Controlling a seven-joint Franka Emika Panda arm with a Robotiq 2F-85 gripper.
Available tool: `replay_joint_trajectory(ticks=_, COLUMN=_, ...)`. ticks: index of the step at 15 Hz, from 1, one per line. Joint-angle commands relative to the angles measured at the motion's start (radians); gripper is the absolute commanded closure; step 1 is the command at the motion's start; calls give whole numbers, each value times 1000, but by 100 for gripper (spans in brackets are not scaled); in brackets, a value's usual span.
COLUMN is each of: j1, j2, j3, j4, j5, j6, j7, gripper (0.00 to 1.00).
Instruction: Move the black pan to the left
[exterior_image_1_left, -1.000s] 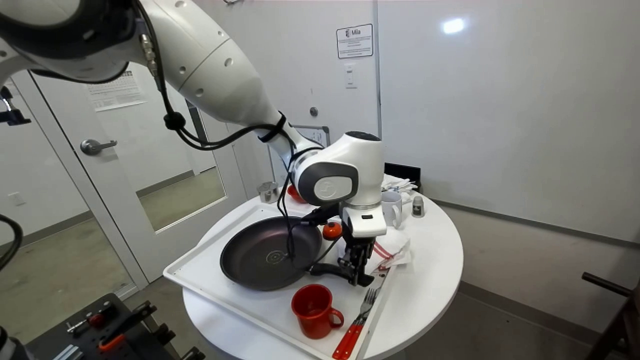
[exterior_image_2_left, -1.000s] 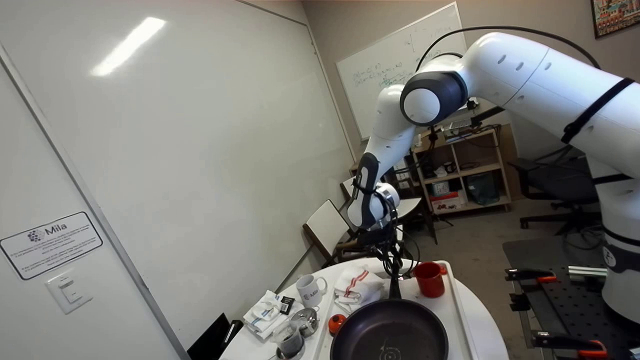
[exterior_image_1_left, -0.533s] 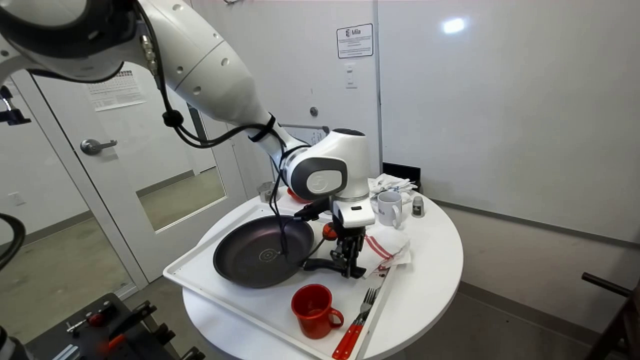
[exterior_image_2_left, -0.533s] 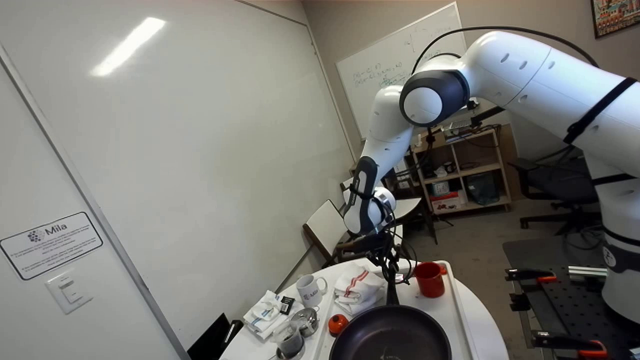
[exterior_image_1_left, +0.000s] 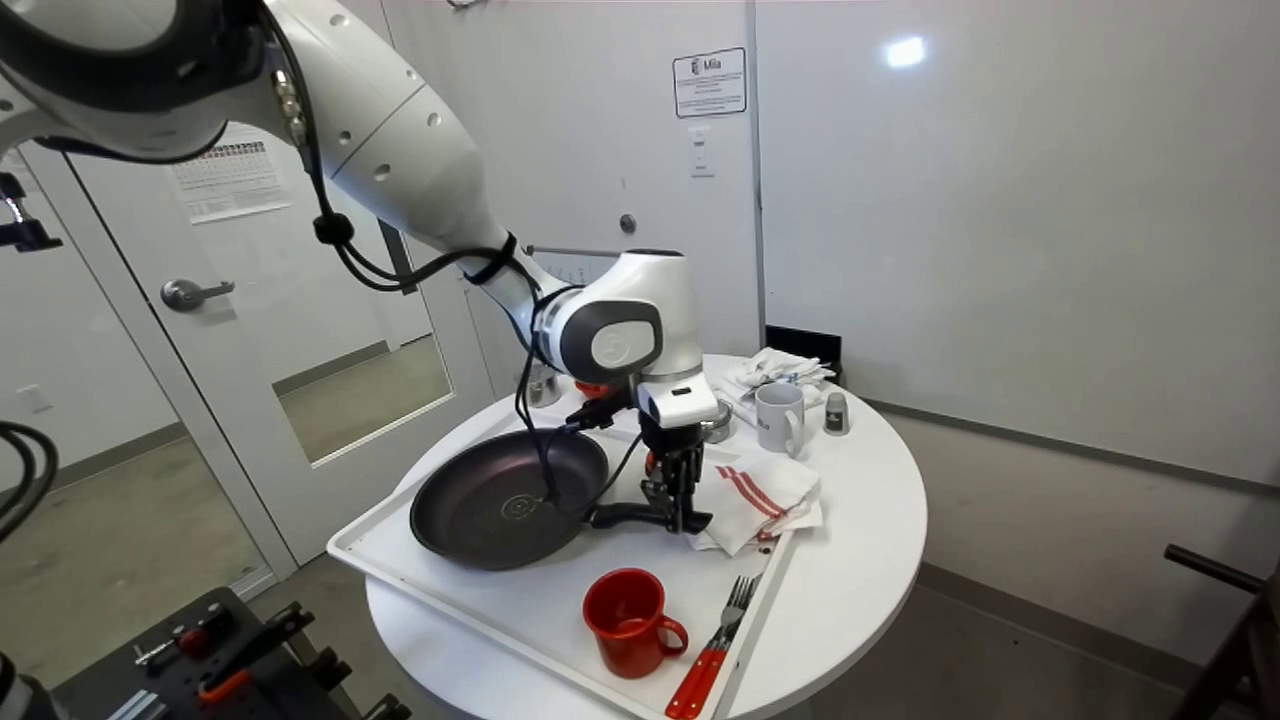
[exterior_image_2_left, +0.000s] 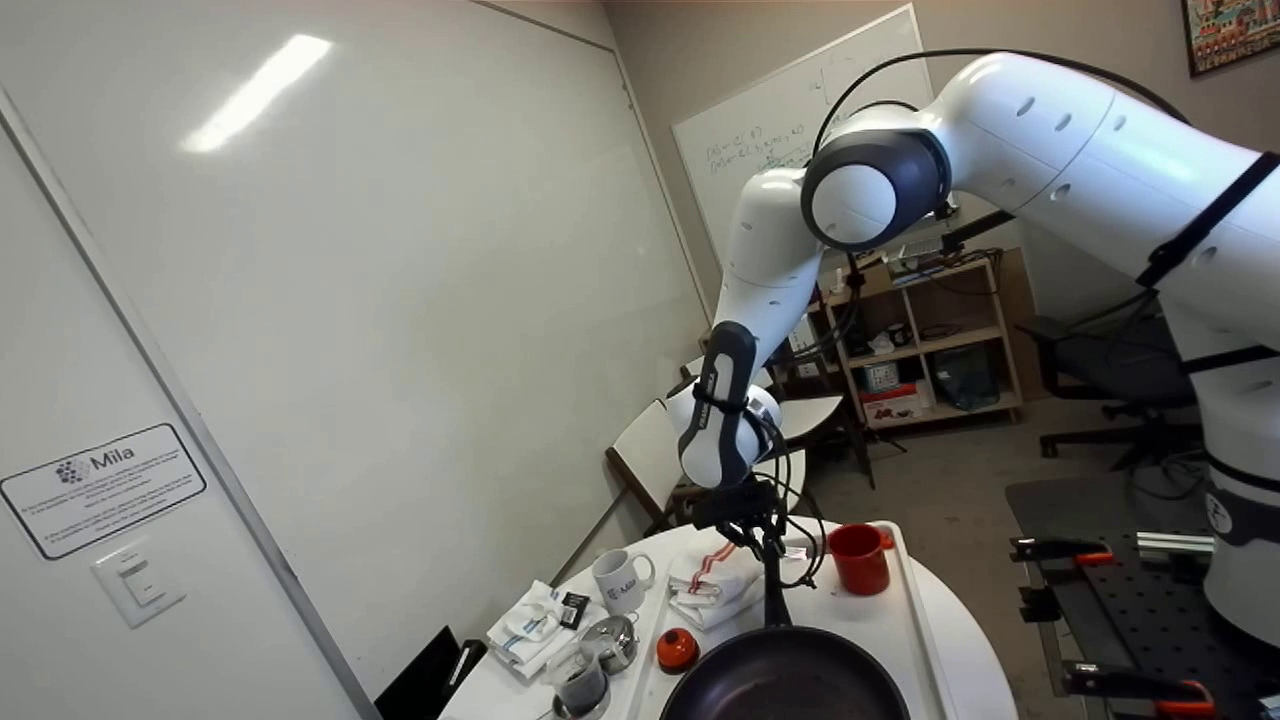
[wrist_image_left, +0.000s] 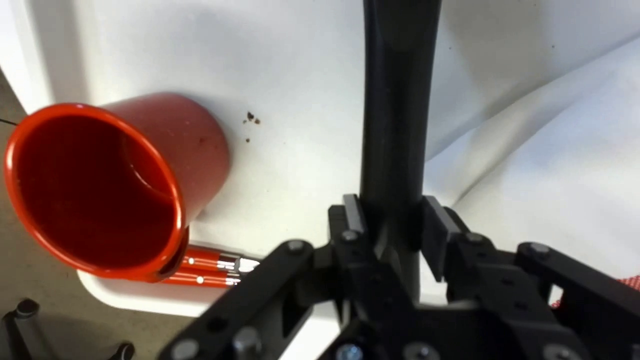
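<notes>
Evidently pinched black pan (exterior_image_1_left: 485, 500) by handle (wrist_image_left: 398, 115) w/ gripper (wrist_image_left: 391, 215), prob. bc slim enough to grasp. Held pan body out to one side of gripper, over tray (exterior_image_1_left: 510, 602), near but apart from red mug (exterior_image_1_left: 630, 640), prob. to dodge knocks. Couldn't tell if lifted.

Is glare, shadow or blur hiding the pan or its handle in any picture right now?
Hardly: in both exterior views the strong glare sits on the big whiteboard, off the pan; in the wrist view a soft shadow edges the mug, and the handle shows clear-edged against the pale tray, though black blends into black at the gripper.
</notes>
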Motion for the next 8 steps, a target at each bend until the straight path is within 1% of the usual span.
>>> replay_joint_trajectory(ticks=1, j1=82, j2=-55, j3=-49, j4=-49, j5=-112, j6=19, j7=75, gripper=92)
replay_joint_trajectory(ticks=6, j1=166, j2=-86, j3=-103, j4=-47, j5=-279, j6=11, j7=155, gripper=92)
replay_joint_trajectory(ticks=8, j1=181, j2=-92, j3=-107, j4=-41, j5=-330, j6=7, j7=182, gripper=92)
